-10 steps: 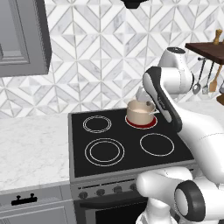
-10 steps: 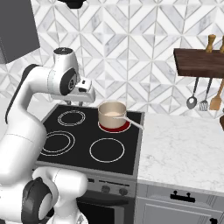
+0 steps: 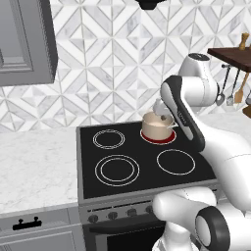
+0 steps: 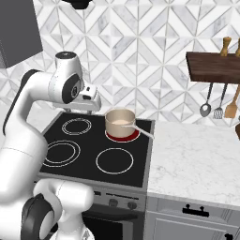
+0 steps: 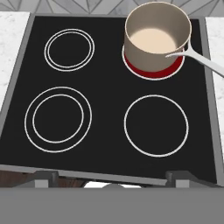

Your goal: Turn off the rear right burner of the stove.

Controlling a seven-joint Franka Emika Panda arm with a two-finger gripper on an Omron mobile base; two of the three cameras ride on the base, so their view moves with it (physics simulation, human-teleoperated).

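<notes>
Saucepan [image 5: 157, 39] on red rear right burner [image 5: 153, 72] | knobs [image 3: 112, 214] in base views | fingers' state unclear

No writing, label, brand, number or sign can be read anywhere in these pictures. The stove [image 3: 142, 164] carries white rings on its black glass but no lettering, its front knobs [image 3: 112, 214] show no legible markings, and the beige saucepan [image 5: 156, 37] at 1 o'clock on the cooktop is plain.
</notes>
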